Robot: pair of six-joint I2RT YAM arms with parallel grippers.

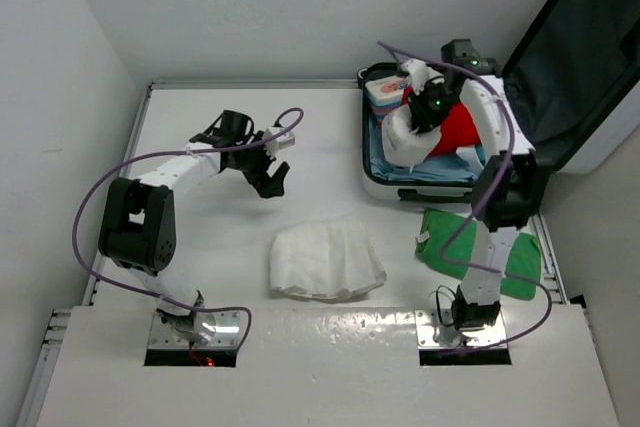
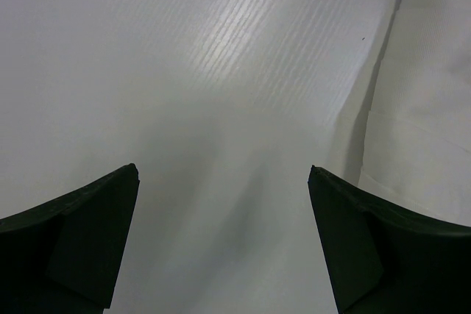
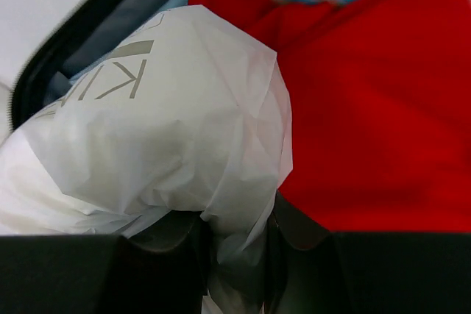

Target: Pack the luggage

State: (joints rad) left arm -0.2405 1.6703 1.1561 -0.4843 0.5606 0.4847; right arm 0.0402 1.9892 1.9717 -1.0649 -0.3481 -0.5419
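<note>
Two grippers here: right gripper [image 3: 234, 251] is pinched onto a white plastic bag [image 3: 169, 130] over the luggage [image 1: 580, 57], left gripper [image 2: 223, 211] gapes wide, empty.

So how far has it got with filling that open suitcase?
Already inside the hard-shell suitcase: a red garment and light blue items. In hand: the right gripper pinches a white crinkly plastic bag over it. To go: a white folded cloth and a green cloth lie on the table.

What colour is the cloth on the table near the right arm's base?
The cloth is green; top external view.
</note>
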